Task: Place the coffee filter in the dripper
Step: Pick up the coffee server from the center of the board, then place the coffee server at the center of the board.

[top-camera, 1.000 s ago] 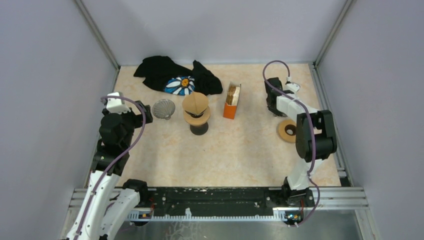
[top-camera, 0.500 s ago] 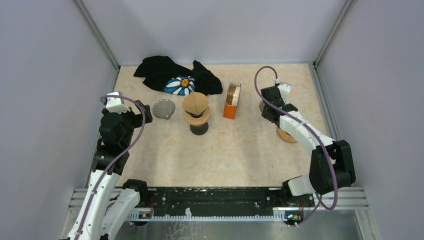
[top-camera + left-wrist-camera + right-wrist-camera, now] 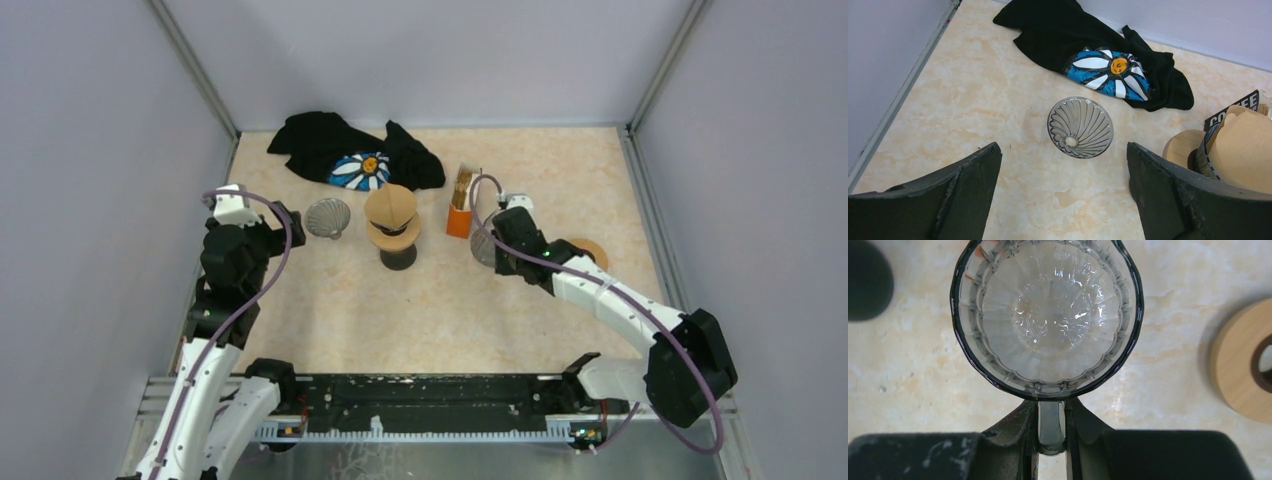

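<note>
The table (image 3: 450,300) is crowded along the upper middle of the overhead frame, and that is my main worry. The black cloth (image 3: 320,140), the wooden stand (image 3: 398,240) and the orange box (image 3: 460,218) of what look like spare papers all lie in the band where my right tool (image 3: 1052,412) hangs. That tool is nearly closed, pinching only the thin handle (image 3: 1052,432) of the glass dripper (image 3: 1047,315), just right of the orange box in the overhead view. Such a narrow hold on smooth glass could let the cup pivot or slip out if I swing or set down hard, and it could clip the box. The coffee filter (image 3: 390,205), a brown paper cone, sits on top of the wooden stand at centre. It is light and could crumple, or tip the stand, when grabbed. My left tool (image 3: 1062,150) is spread wide and empty above a second dripper (image 3: 1080,127) at left.
</note>
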Available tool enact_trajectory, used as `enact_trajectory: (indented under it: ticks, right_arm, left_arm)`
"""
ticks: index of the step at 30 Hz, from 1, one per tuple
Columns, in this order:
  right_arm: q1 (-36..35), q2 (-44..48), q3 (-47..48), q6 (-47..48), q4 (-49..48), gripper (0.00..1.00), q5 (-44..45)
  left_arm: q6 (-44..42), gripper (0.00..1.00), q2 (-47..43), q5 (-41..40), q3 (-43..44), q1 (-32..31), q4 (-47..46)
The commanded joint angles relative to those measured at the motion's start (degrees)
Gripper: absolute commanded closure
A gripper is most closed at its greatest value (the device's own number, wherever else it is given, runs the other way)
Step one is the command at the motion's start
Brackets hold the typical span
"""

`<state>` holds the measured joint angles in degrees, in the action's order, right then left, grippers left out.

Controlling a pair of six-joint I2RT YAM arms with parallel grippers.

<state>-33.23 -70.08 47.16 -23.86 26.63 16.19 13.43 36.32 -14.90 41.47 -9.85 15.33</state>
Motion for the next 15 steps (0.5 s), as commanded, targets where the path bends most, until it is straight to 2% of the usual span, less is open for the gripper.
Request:
enact_trajectory:
  ticks: [1,15]
  right_arm:
    - [-5.43,3.68,-1.39,2.18,-2.42,1.00,-2.36]
    - [-21.28,2.39,-3.94,5.01,-8.37,1.00,-3.55]
  left_arm:
    - [0.15,0.01,-0.02,-0.40,-0.30,0.53,-2.15]
    - [0.10,0.01,0.84,-0.74,-0.35,0.62,-2.06]
